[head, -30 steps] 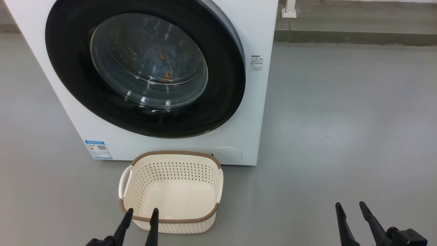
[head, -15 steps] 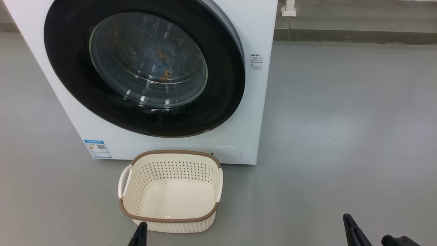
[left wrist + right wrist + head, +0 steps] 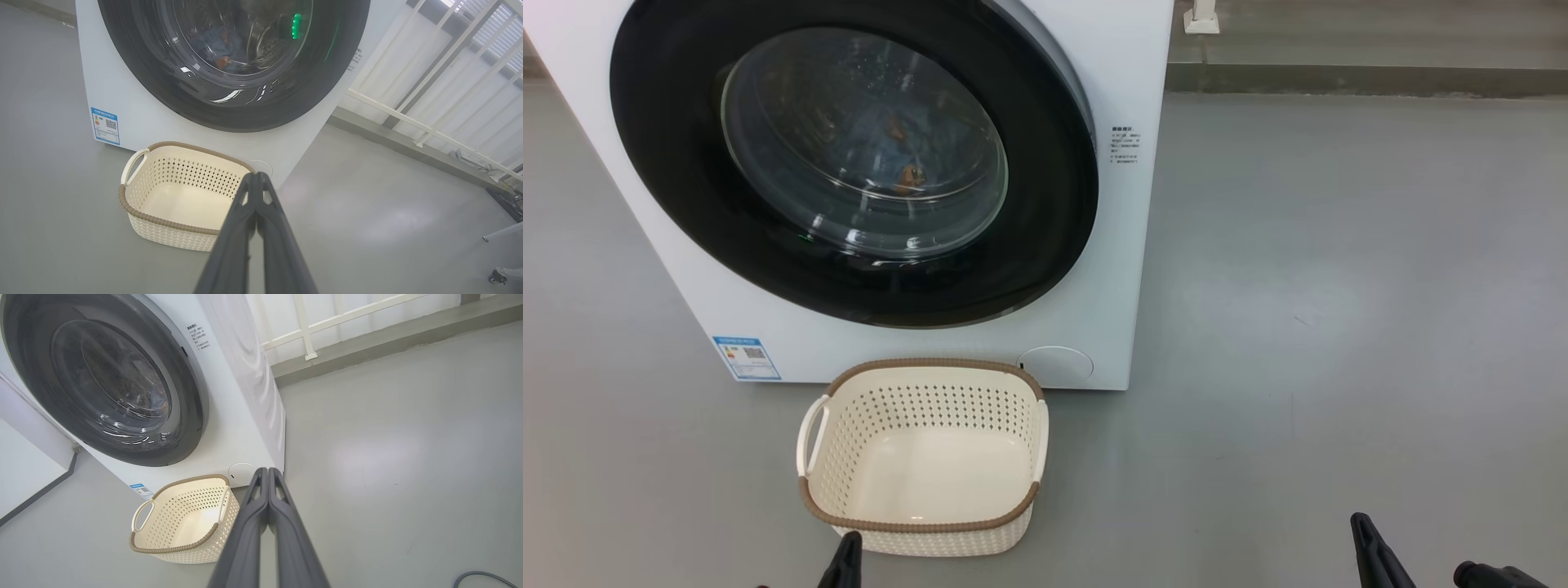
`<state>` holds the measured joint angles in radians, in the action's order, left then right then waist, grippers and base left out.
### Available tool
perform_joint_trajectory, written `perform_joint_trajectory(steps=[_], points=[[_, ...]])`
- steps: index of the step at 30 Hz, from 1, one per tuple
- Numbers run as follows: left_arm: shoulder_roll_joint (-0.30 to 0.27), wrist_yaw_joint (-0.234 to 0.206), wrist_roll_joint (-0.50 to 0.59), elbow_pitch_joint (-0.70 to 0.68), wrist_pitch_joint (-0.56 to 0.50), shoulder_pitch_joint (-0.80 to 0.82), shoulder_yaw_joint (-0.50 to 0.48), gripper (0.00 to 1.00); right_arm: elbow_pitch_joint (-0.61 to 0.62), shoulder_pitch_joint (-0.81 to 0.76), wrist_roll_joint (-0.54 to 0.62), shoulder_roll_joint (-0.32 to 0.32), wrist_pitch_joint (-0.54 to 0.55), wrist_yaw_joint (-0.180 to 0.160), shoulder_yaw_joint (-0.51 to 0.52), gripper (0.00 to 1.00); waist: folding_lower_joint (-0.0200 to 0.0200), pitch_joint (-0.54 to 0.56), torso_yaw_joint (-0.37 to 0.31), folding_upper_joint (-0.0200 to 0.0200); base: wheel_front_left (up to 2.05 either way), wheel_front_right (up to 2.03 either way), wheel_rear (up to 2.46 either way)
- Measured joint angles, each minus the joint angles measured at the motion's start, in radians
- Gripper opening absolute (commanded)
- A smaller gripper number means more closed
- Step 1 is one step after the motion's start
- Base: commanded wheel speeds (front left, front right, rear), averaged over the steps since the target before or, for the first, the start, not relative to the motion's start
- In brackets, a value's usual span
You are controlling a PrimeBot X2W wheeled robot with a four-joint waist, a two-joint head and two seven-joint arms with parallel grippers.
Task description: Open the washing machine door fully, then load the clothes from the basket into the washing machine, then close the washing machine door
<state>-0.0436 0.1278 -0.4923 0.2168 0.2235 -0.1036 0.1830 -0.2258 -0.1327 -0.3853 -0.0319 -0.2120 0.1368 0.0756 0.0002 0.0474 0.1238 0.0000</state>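
The white washing machine (image 3: 1131, 245) stands on the grey floor with its round black door (image 3: 1037, 237) closed flat against the front. Light-blue clothes (image 3: 894, 135) with orange-brown spots show inside the drum through the glass window. The cream basket (image 3: 929, 364) with a brown rim sits on the floor just in front of the machine, and nothing lies in it. My left gripper (image 3: 847, 554) is shut at the basket's near edge, holding nothing; in the left wrist view its fingers (image 3: 256, 181) press together. My right gripper (image 3: 1368, 539) is shut and empty, far right of the basket, its fingers (image 3: 267, 475) closed.
A raised grey curb (image 3: 1339, 79) runs behind the machine on the right, with a white railing (image 3: 425, 85) above it. Open grey floor (image 3: 1339, 327) spreads right of the machine. A grey cable (image 3: 484, 577) lies near the right arm. A white wall panel (image 3: 24, 465) stands left of the machine.
Both grippers have gone from open to shut and sunk toward the bottom edge of the head view. The head camera has shifted slightly; machine and basket stay put.
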Motion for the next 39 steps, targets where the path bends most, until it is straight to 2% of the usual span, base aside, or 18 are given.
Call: perform_joint_trajectory(steps=[39], points=[[-0.011, 0.000, -0.421, 0.017, -0.101, 0.050, -0.067, 0.00, -0.015, 0.062, -0.437, -0.001, 0.116, 0.000, 0.022, 0.00, -0.0001, -0.018, -0.045, 0.0000, 0.00, 0.00, 0.00]])
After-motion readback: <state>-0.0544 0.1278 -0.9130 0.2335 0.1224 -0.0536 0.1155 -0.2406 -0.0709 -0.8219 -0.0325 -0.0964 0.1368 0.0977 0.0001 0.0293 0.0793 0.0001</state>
